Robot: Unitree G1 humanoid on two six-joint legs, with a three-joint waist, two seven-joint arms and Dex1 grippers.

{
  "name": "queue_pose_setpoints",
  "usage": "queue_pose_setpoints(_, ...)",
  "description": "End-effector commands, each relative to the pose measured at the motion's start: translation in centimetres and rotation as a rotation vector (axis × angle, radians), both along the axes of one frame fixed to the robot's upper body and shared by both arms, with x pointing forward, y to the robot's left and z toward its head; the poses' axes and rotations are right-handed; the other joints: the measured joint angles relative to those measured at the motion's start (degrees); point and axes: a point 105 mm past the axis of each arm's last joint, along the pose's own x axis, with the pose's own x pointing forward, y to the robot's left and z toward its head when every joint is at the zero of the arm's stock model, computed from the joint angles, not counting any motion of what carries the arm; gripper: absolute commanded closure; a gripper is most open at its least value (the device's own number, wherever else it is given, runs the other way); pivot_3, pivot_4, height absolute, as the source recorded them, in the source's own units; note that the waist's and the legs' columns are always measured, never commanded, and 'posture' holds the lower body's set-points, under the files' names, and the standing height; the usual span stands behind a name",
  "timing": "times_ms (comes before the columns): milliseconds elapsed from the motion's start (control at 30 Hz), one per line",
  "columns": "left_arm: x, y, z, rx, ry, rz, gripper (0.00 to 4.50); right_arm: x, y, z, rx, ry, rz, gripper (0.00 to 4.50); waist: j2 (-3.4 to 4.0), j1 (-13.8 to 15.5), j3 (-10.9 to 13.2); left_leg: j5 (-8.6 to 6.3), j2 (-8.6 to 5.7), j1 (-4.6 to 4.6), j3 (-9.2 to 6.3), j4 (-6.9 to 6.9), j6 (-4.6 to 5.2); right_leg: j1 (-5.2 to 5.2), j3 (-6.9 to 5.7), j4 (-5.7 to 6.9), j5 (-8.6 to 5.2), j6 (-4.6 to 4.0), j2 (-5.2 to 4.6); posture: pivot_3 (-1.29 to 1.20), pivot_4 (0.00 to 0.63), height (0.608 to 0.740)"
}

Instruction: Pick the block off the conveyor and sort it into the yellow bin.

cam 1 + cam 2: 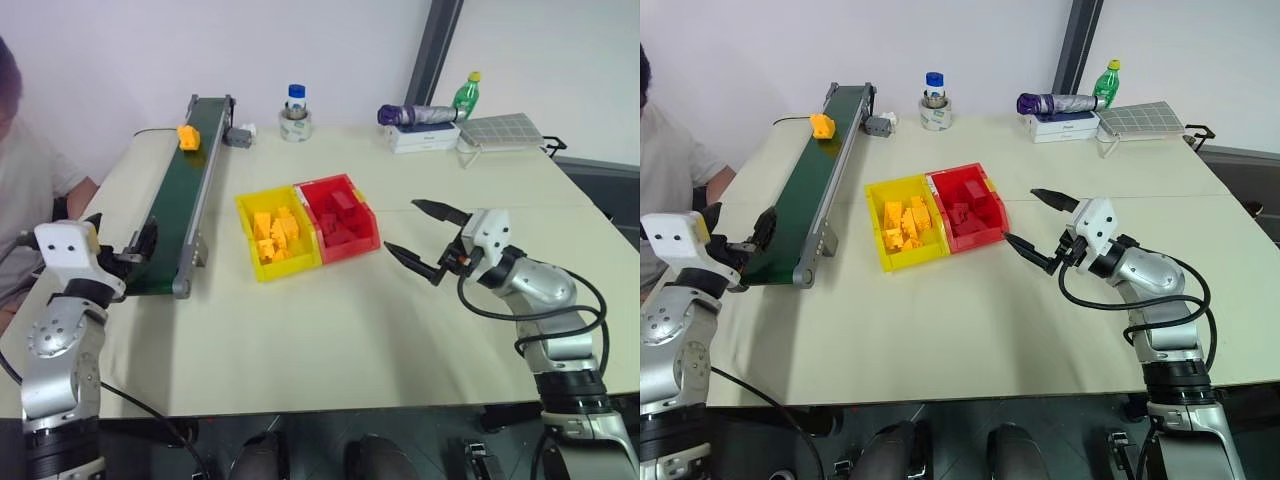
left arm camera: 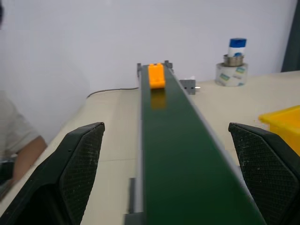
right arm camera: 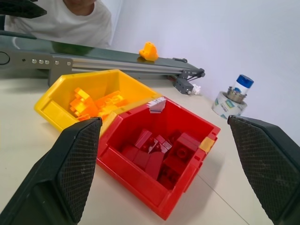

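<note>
My left gripper [image 2: 166, 154] sits spread wide at the conveyor [image 1: 180, 200] end, block [image 1: 188, 136] far off. Right gripper [image 1: 428, 240] is spread too, empty. The red bin [image 3: 161, 159] partly blocks my wrist view of the yellow bin [image 3: 63, 101].

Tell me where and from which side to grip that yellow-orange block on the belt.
Pinch the block across its two sides facing the rails, probably level from the belt's near end: it lies flat at the conveyor's far end, and the open left gripper already straddles the belt.
</note>
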Motion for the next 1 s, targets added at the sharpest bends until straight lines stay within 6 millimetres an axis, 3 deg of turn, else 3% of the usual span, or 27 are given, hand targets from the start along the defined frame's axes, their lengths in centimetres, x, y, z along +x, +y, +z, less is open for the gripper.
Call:
queue_pose_setpoints(33,-0.3,-0.1,1.6,0.023,-0.065,0.001,0.03,-0.1,0.0,0.9,0.013,-0.036,0.007,0.0,0.0,-0.04,0.0,-0.01,0.0,0.0,0.0,0.0,0.0,0.0,0.0,-0.01,0.0,0.0,-0.01,0.0,0.15,0.74)
queue_pose_setpoints(567,1.3,-1.0,1.1,0.009,-0.017,-0.019,0.03,-0.2,0.3,0.7,0.008,-0.04,0.003,0.0,0.0,-0.05,0.0,0.0,0.01,-0.01,0.0,-0.04,0.01,-0.03,0.0,-0.01,0.0,0.0,-0.01,0.0,0.15,0.74)
queue_pose_setpoints(667,2.7,-0.9,1.7,-0.004,-0.001,-0.007,0.03,-0.2,0.5,0.8,0.013,-0.042,0.003,0.0,0.0,0.02,0.0,0.0,0.0,-0.02,0.0,-0.02,0.02,-0.02,-0.01,-0.01,0.01,0.01,0.0,0.0,0.15,0.74)
queue_pose_setpoints(1000,10.1,-2.2,3.7,0.016,0.108,-0.043,0.03,-0.2,1.0,0.8,0.019,-0.041,0.008,0.0,-0.05,0.03,0.0,0.03,0.04,-0.07,0.01,0.11,0.09,0.02,-0.05,0.01,0.21,0.4,0.24,0.0,0.15,0.74)
